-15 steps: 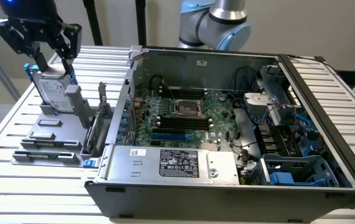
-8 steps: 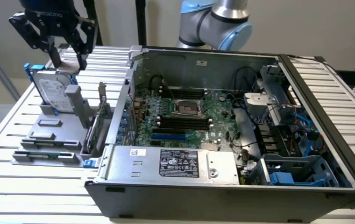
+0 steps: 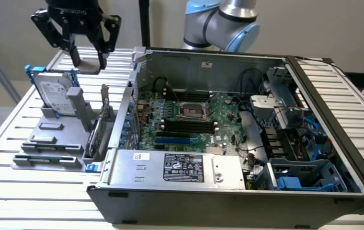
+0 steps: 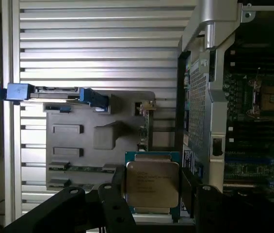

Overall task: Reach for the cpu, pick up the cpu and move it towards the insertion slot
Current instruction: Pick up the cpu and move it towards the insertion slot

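Observation:
The cpu (image 4: 152,184), a small square chip with a shiny metal face on a green edge, sits between the two dark fingers (image 4: 117,199) of my gripper (image 4: 153,201). In the exterior view the gripper (image 3: 89,61) hangs at the back on that view's left, shut on the cpu (image 3: 90,67), raised above the slatted table and beyond the grey parts holder. The insertion slot (image 3: 193,111), a silvery square frame with a dark centre, lies on the motherboard inside the open computer case, well off to that view's right. The slot (image 4: 271,98) also appears in the wrist view.
A grey parts holder (image 3: 48,143) carries an upright hard drive (image 3: 57,96) with blue brackets. The open case's metal wall (image 3: 134,91) stands between the holder and the motherboard. Long black and blue memory slots (image 3: 185,129) lie beside the socket. The arm's blue-grey joints (image 3: 223,24) rise behind the case.

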`<state>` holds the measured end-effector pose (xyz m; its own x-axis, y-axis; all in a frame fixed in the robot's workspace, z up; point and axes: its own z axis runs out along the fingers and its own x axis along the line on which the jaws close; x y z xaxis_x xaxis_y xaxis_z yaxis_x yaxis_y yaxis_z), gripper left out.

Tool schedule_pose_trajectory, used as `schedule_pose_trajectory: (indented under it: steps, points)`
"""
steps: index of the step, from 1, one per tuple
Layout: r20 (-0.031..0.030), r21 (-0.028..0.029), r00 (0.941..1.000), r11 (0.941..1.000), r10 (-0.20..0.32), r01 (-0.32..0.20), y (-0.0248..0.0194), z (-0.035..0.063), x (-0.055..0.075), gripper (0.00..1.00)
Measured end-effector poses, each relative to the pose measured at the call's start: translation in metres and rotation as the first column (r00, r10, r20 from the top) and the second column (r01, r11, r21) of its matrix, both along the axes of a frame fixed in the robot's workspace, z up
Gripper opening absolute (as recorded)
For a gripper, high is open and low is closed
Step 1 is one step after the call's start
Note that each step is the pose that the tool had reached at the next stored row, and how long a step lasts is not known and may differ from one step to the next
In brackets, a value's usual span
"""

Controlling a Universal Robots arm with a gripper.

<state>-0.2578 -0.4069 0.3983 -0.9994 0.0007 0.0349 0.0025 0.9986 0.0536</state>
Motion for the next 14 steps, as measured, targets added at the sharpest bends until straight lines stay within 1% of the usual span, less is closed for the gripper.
schedule_pose_trajectory:
  steps: [6,14]
  points:
    - [0.0,0.0068,1.0,1.0,0.0,0.0,0.0,0.0005,0.027,0.55]
    - [0.0,0.0128,1.0,0.9999,0.0,0.0,0.0,0.0005,0.064,0.55]
